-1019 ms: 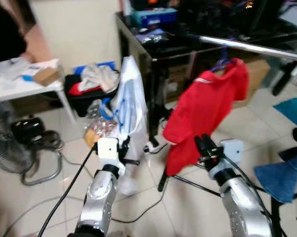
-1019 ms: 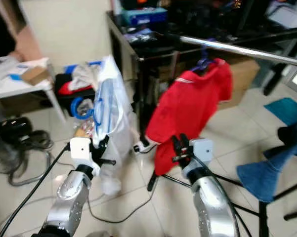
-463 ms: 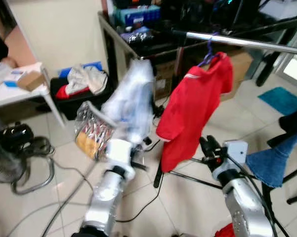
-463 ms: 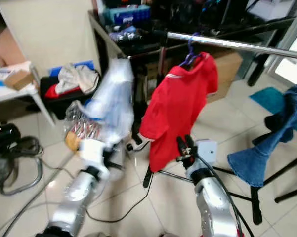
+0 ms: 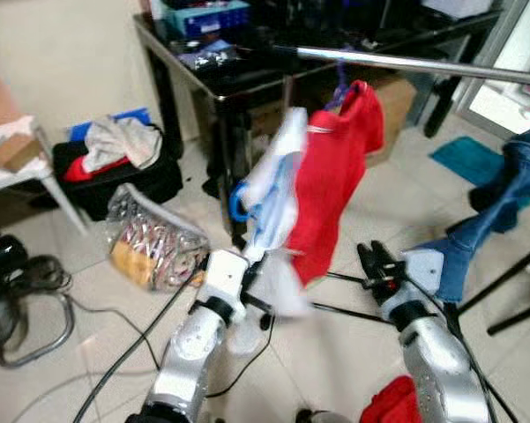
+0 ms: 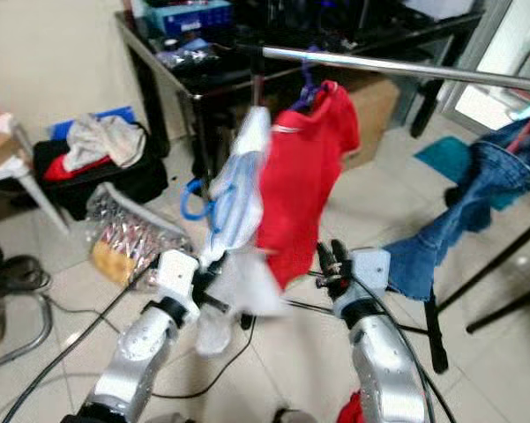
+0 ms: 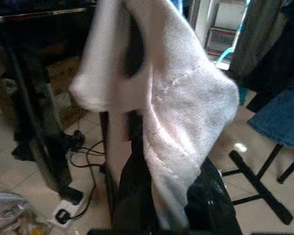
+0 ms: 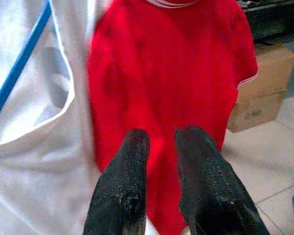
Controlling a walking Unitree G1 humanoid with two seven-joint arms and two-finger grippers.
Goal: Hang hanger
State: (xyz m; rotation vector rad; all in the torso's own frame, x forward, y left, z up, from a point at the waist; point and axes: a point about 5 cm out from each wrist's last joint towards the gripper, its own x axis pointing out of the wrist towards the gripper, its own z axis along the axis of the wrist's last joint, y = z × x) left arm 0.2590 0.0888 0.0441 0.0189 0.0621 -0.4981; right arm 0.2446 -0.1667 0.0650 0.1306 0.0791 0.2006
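Two garments hang close together in the middle of the scene: a white shirt with blue trim (image 6: pixel 238 189) on a blue hanger (image 6: pixel 197 201), held up by the left gripper (image 5: pixel 247 286), and a red shirt (image 6: pixel 304 176) already hooked on the metal rail (image 6: pixel 397 66) just to its right. The left jaws grip low on the white cloth; how tightly they close I cannot tell, since fabric drapes over them in the left wrist view. The right gripper (image 8: pixel 159 147) sits near, to the right of the red shirt's lower part, jaws slightly parted and holding nothing. I judge the load light and floppy: soft knit that sags and swings, over a thin, stiff, probably slick plastic hanger. Holding cloth alone gives poor control of the hook, so the firmer hold is probably the hanger's neck or shoulder bar. Jeans (image 6: pixel 459 203) hang far right.
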